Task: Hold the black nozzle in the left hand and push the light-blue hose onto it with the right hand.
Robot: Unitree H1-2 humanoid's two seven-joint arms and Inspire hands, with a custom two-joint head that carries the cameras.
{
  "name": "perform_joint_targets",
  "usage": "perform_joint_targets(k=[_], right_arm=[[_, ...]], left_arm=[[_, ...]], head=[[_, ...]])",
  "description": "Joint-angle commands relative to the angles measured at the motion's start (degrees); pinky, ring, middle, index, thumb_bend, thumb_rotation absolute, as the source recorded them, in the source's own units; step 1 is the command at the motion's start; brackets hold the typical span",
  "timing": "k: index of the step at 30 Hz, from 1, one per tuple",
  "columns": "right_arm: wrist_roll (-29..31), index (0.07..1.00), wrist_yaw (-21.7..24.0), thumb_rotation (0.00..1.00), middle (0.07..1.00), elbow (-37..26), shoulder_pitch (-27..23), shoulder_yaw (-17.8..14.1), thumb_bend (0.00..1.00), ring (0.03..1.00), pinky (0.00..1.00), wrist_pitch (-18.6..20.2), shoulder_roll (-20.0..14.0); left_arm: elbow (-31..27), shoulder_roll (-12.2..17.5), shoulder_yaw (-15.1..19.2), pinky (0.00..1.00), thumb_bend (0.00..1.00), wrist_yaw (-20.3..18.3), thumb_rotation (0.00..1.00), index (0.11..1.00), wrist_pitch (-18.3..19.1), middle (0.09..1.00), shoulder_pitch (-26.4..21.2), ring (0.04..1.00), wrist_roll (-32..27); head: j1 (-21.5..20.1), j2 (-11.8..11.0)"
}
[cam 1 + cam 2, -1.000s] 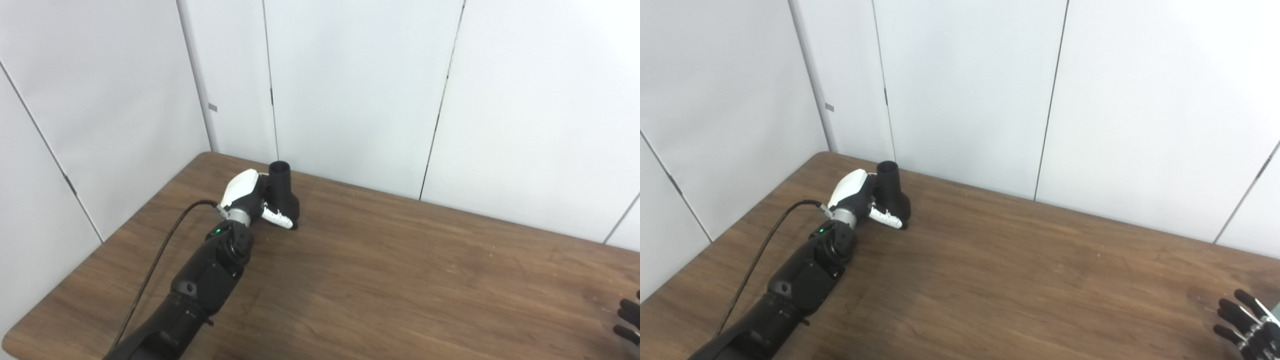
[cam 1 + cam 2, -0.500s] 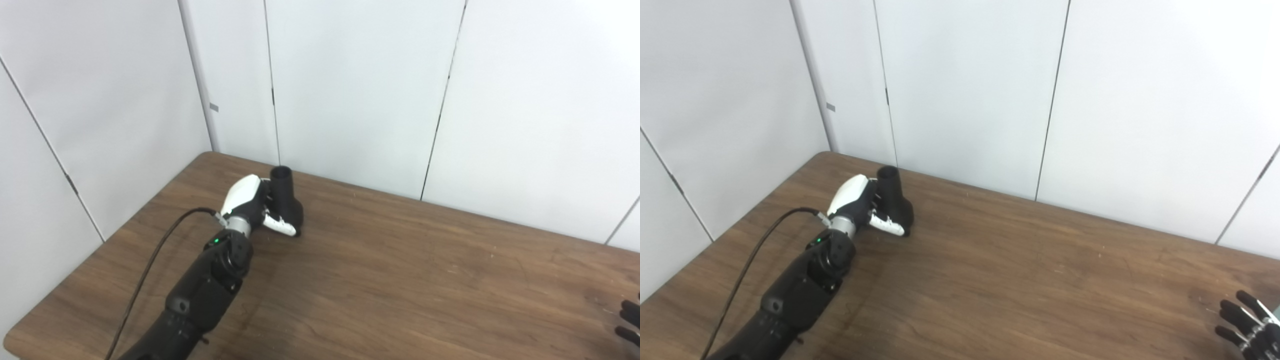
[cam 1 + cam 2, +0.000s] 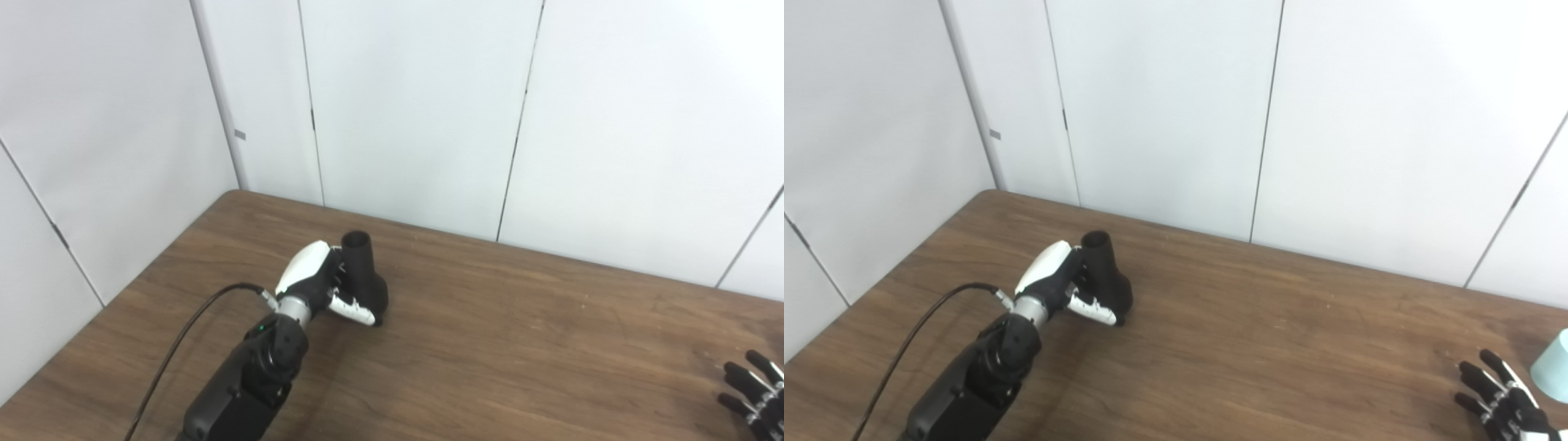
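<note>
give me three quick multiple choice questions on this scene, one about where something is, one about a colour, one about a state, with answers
1. Where does the light-blue hose show?
A. at the right edge of the right eye view
B. beside the nozzle
C. in the left hand

2. What colour is the funnel-shaped plastic nozzle?
A. white
B. black
C. light blue

3. What is the state of the right hand?
A. shut on the hose
B. shut on the nozzle
C. open, holding nothing

Answers:
1 A: only a pale blue piece shows there, on the brown wooden table, far from the nozzle.
2 B: it is dark all over, its open neck pointing up.
3 C: its fingers are spread, apart from the hose; the left hand is the one gripping the nozzle.
</note>
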Motion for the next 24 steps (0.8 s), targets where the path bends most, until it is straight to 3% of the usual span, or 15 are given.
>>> perform_joint_targets(k=[1,7,10,13,24], right_arm=[[-0.52,0.898,-0.79,1.00,0.835,-1.68,0.51,0.57,0.72,0.875,0.80,-0.04,1.01],[-1.52,0.905,-1.66,1.00,0.845,-3.93,0.41,1.11,0.69,0.882,0.83,1.84,1.94],[-1.63,0.908,-2.06,1.00,0.847,-5.52,0.52,1.37,0.68,0.885,0.83,3.01,2.26],[-1.66,0.912,-2.47,1.00,0.851,-7.12,0.61,1.55,0.68,0.888,0.83,4.16,2.49],[-3.11,0.929,-4.21,1.00,0.863,-11.64,0.67,2.57,0.63,0.909,0.86,7.73,4.08]], left_arm=[[-3.19,-1.12,-0.61,0.53,0.52,-1.39,0.00,0.477,-0.03,0.516,-0.06,0.573,0.76],[-6.15,-2.15,-4.10,0.61,0.52,-2.94,0.00,0.488,-1.22,0.492,2.02,0.628,2.05],[-6.36,-2.04,-6.61,0.78,0.52,-3.40,0.00,0.475,-2.89,0.515,2.56,0.646,3.37],[-5.56,-1.93,-8.88,0.85,0.52,-3.53,0.00,0.468,-4.63,0.522,2.94,0.662,4.51],[-3.92,-4.15,-16.50,0.90,0.52,-3.41,0.00,0.479,-9.11,0.504,3.87,0.645,9.78]], head=[[-0.56,0.33],[-2.55,1.57],[-3.21,2.19],[-3.92,2.84],[-6.99,4.61]])
